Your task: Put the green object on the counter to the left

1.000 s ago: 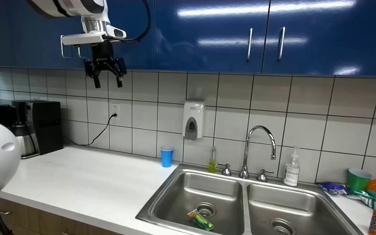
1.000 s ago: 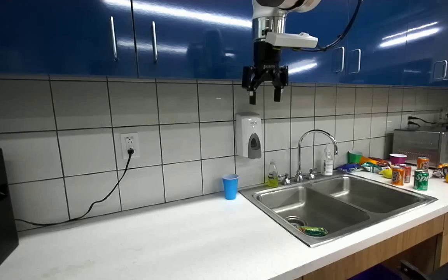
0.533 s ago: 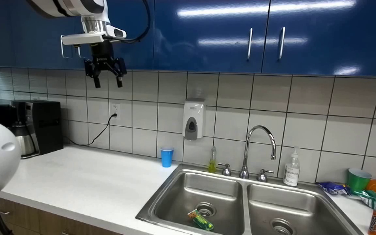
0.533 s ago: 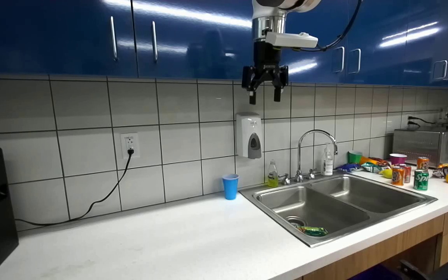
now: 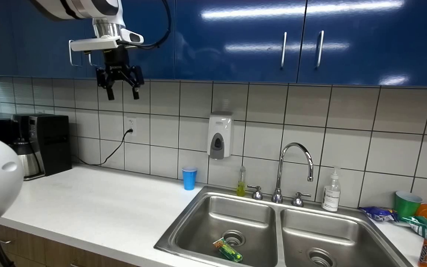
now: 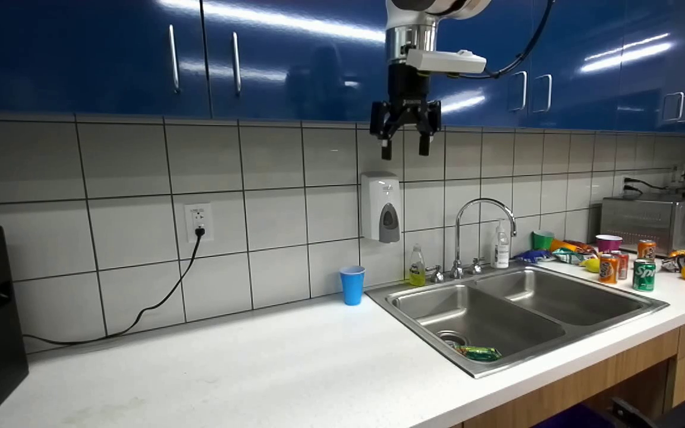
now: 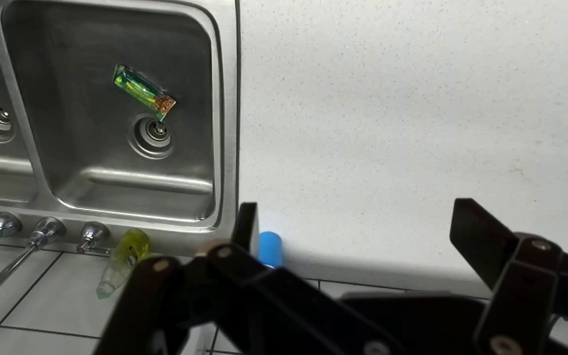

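Down in the sink (image 7: 229, 123), by the drain (image 7: 150, 140), lies the green packet (image 7: 138, 90). High above the surface (image 5: 102, 207), I have my jaws wide apart and empty, likely so they can fit around it.

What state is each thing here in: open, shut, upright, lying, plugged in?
Pincer: open, holding nothing
Green packet: lying in the sink by the drain
Blue cup: upright on the counter
Faucet: no water seen running
Blue cabinet doors: shut
Bottle of yellow-green liquid: upright, partly full
Black plug: in the wall outlet
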Tool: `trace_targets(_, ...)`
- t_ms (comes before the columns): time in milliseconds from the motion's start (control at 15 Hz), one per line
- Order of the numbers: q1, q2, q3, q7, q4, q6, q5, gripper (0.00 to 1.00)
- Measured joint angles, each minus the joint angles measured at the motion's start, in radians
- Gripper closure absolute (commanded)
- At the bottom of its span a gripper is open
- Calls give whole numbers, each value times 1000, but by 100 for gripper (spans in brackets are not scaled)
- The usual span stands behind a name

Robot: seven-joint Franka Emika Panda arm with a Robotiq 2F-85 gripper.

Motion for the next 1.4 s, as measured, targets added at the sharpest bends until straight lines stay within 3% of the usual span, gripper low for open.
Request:
trace_targets(867,-32,3,-152,-15,0,-13,-41,0)
trace_targets(1400,-54,-18,-195,-16,-36,-59,-64,0)
